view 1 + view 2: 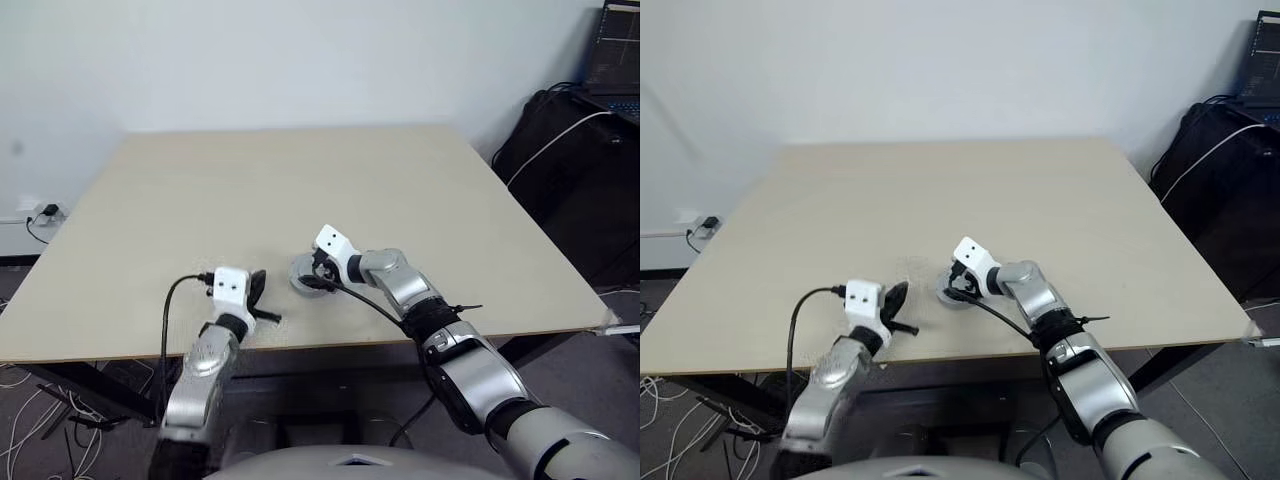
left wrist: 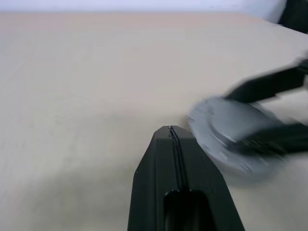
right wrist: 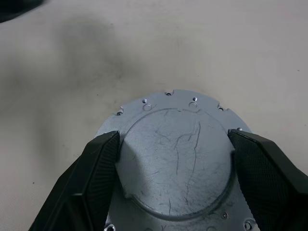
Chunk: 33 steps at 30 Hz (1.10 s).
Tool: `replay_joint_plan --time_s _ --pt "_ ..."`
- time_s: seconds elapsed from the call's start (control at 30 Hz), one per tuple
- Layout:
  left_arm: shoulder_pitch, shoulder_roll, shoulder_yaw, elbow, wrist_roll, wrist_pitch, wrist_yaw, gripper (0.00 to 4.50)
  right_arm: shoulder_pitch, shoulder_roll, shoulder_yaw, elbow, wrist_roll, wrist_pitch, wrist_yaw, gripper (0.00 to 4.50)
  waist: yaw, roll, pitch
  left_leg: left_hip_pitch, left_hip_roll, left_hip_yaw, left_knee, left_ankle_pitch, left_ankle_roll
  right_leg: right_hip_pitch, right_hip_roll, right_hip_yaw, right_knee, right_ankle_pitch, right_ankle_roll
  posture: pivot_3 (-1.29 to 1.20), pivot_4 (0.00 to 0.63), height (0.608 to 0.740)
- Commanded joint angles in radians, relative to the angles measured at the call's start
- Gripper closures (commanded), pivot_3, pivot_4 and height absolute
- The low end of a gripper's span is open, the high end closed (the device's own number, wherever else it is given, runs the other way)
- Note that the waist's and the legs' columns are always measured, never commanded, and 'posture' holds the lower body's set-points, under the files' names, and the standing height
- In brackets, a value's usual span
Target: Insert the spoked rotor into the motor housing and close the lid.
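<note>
The lid [image 3: 175,159] is lying smooth face up on the table [image 1: 300,190], and the right gripper [image 3: 174,168] is clamping it. Its jaws are standing wide, one finger [image 3: 89,178] pressing each side of the raised middle, so the lid is sitting squarely between them. The right wrist view is giving what the head views cannot: fine scratches across the raised middle, small holes and notches along the flat rim, and the finger pads meeting the step where the middle rises. Whether anything is lying under the lid, no view is telling.

In the head views the lid is showing as a small grey disc, half hidden by the right gripper, which is angling down onto it from the robot's right.

The left gripper [image 1: 258,292] is hovering close to the lid's left, its jaws pressed together with nothing between them. The left wrist view is showing the seam between the two fingers [image 2: 166,163] shut tight, and beyond their tips, blurred, the lid with the right gripper's black fingers reaching over it.
</note>
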Motion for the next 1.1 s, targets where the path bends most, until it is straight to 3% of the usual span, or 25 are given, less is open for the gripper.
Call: replay_joint_plan --time_s 0.03,0.27,0.47,1.1 --pt "-0.123 -0.008 0.081 0.051 -0.143 0.165 -0.046 4.50 0.016 -0.016 0.009 0.003 -0.031 0.040 -0.021 1.23 -0.001 -0.001 0.000 0.000 0.000 0.000 0.000 0.000 0.000 0.000 0.000 0.000 0.000 0.000 0.000 0.00 0.000 0.740" --pt "-0.354 0.002 0.186 0.227 -0.341 0.404 -0.148 4.50 0.044 -0.022 0.007 -0.049 -0.027 0.068 -0.030 1.23 -0.003 -0.004 0.000 0.000 -0.001 0.000 0.000 0.001 0.000 0.001 0.001 0.000 -0.001 0.001 0.002 0.00 0.000 0.740" --pt "-0.427 0.039 0.124 0.321 -0.326 0.516 -0.221 4.50 0.064 -0.026 0.004 -0.089 -0.023 0.090 -0.038 1.23 -0.007 -0.004 0.000 0.000 -0.002 0.000 -0.001 0.002 -0.003 0.003 0.001 0.002 -0.001 0.002 0.003 0.00 0.000 0.740" --pt "-0.451 0.025 0.040 0.393 -0.226 0.617 -0.180 4.50 0.075 -0.029 0.019 -0.126 -0.025 0.115 -0.041 1.23 0.003 -0.005 0.000 0.000 -0.003 -0.001 -0.003 0.001 -0.002 0.001 0.000 0.002 -0.002 0.000 0.000 0.00 0.000 0.740"
